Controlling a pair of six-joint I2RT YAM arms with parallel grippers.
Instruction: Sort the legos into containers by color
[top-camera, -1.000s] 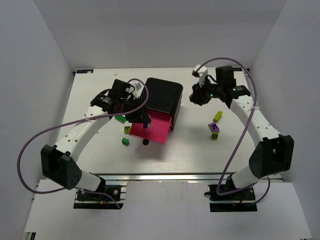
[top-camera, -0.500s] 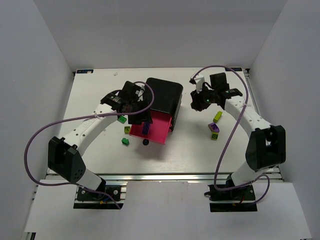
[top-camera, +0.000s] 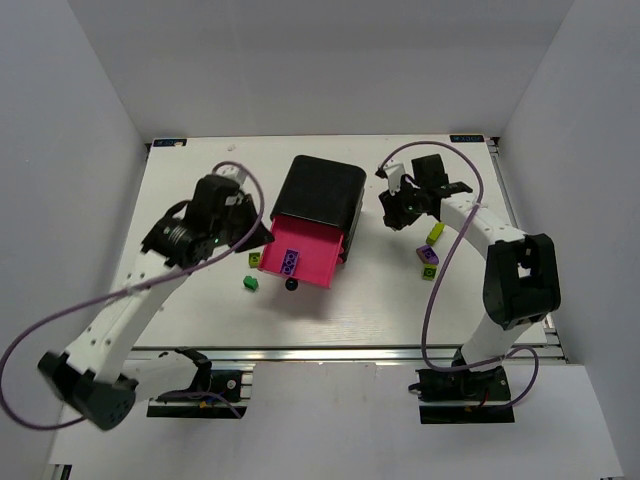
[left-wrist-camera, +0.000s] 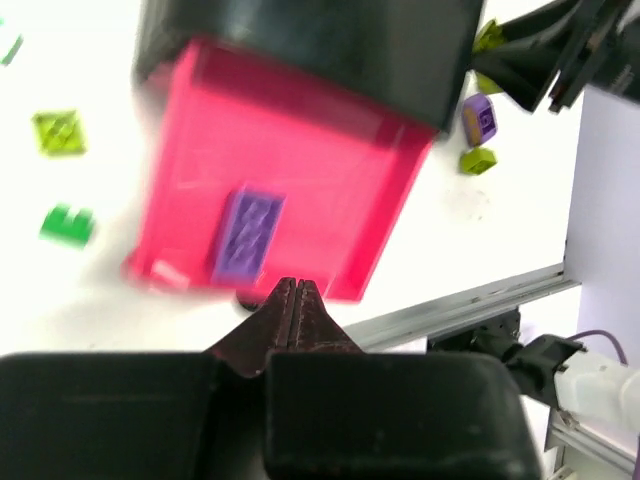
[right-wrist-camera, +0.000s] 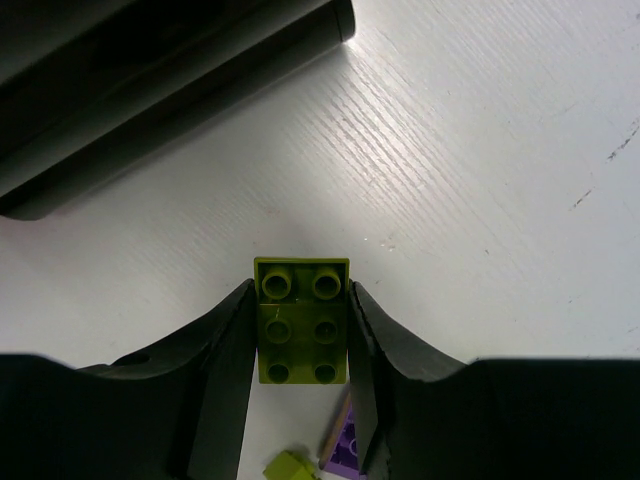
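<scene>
My right claw (right-wrist-camera: 300, 292) is part way closed on a yellow-green lego (right-wrist-camera: 302, 330). One finger presses each long side, and the studs face up at me. I cannot tell if the brick touches the white counter (right-wrist-camera: 480, 150) under it. Just below it in the wrist view I see the corner of a purple lego (right-wrist-camera: 345, 450) and a bit of another yellow-green one (right-wrist-camera: 290, 465). The black box (right-wrist-camera: 150, 100) is close by, to the upper left.

My left claw (left-wrist-camera: 291, 300) is pinched all the way closed, with nothing in it. It hangs above the left side of the pink drawer (left-wrist-camera: 320, 170) that sticks out of the black box. A second purple lego (left-wrist-camera: 248, 235) lies flat in that drawer, near the front.

From the top view, a dark green lego (top-camera: 249, 283) and a yellow-green brick (top-camera: 256, 260) sit on the counter just left of the drawer. The drawer's black knob (top-camera: 291, 285) points toward the arms.
</scene>
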